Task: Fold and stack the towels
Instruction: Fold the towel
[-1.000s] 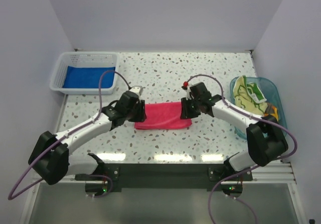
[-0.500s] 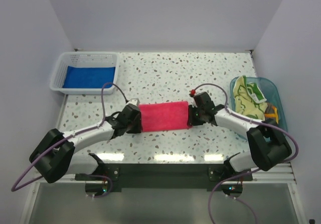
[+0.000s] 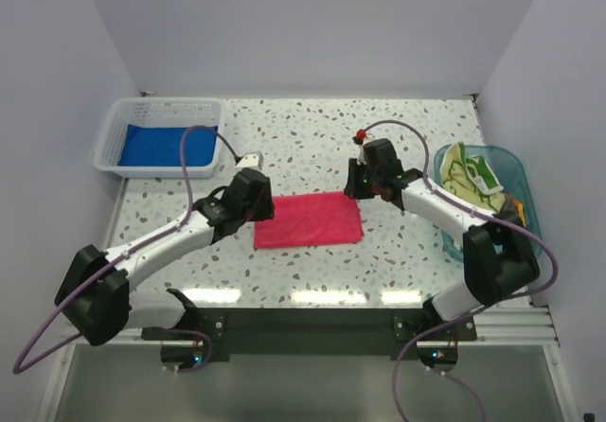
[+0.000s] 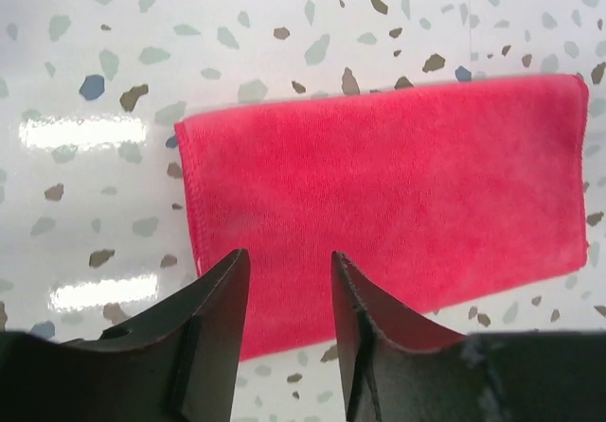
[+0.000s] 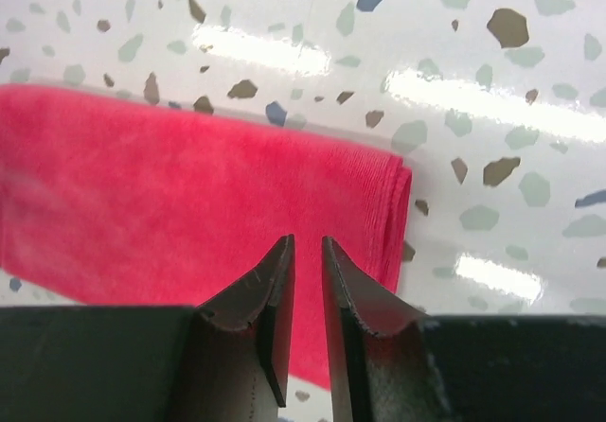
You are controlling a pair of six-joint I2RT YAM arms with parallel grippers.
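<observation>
Plain pale walls [image 3: 312, 25], glossy speckled table [image 3: 312, 129]; the pink towel [image 3: 309, 219] lies folded flat mid-table. My left gripper [image 4: 288, 263] hangs over its left end with jaws apart, my right gripper [image 5: 306, 247] over its right end with jaws a slit apart, both empty. Risk: on this slick top, pinching only the upper layer would drag or unfold it.

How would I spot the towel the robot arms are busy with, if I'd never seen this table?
On the speckled table, look at the middle, between the left gripper and the right gripper: the pink towel lies flat there as a folded rectangle. It alone is on the bare tabletop; the blue towel sits in the white basket, the green-yellow towel in the clear blue tub.
</observation>
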